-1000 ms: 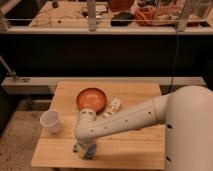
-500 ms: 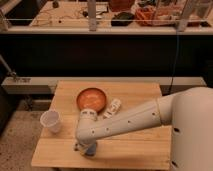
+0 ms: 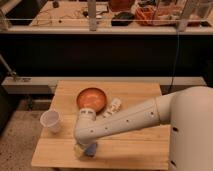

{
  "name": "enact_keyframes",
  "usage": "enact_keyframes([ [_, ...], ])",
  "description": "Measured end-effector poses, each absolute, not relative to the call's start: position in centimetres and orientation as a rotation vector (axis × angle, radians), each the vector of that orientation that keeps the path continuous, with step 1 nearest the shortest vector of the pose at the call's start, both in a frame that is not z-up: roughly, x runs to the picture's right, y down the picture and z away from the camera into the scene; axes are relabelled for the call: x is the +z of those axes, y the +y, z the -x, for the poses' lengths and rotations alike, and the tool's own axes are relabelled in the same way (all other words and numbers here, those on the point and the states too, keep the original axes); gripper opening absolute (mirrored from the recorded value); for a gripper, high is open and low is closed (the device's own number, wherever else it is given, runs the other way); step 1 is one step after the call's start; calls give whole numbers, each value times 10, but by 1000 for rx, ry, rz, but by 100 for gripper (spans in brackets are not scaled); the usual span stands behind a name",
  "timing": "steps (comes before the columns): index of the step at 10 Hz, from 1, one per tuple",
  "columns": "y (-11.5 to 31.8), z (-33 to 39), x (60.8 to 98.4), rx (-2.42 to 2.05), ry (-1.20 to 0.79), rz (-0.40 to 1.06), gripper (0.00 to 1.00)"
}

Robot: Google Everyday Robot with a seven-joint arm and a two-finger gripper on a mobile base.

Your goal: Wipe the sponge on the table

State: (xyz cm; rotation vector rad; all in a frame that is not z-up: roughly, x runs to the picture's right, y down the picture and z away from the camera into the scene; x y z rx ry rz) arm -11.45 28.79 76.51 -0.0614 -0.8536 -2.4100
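Pointing downward, the gripper [image 3: 81, 149] sits low at the front-left part of the surface [image 3: 142, 146], at the end of the white arm [image 3: 130, 120], which reaches across from the robot's body on the right and bends steeply at the wrist. That pose suits pressing something flat against the wood, since a wipe needs contact rather than a lift. Whether the gripper is pinching the sponge or merely bearing on it cannot be told, because the wrist hides its tip.

The sponge [image 3: 91, 148] shows only as a small blue-grey patch just beside and partly under the gripper. It lies flat on the planks near the front edge, with most of its outline covered. The orange bowl [image 3: 92, 99], the white cup [image 3: 51, 121] and the white oblong object [image 3: 115, 106] stand further back or off to the left, apart from the sponge, so the front strip of wood seems to leave room for a stroke. How much wiping is done, the wood does not show.
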Motion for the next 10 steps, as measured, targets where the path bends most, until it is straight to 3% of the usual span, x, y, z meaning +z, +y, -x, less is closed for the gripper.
enact_keyframes([
  [4, 288, 120, 765, -2405, -851, 62, 42],
  [10, 282, 119, 765, -2364, -826, 51, 41],
])
